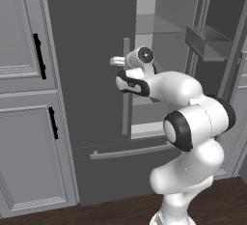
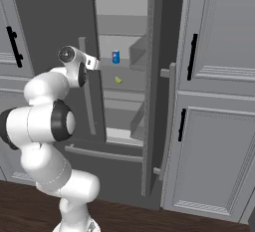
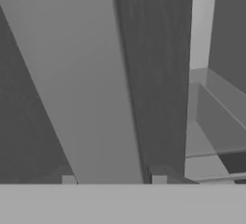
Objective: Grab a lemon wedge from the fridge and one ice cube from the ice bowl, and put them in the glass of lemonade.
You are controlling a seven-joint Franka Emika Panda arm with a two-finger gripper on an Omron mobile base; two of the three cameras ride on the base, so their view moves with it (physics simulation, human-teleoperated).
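Gripper closed around the fridge's left door handle, right door open, lemon wedge and blue can on a shelf, dark wood floor.

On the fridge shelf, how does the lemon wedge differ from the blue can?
The lemon wedge is bright yellow; the can is blue. The wedge is smaller and crescent-shaped, lying low; the can stands upright as a cylinder. The wedge sits nearer the shelf's front than the can. Both are inside the open fridge, untouched.
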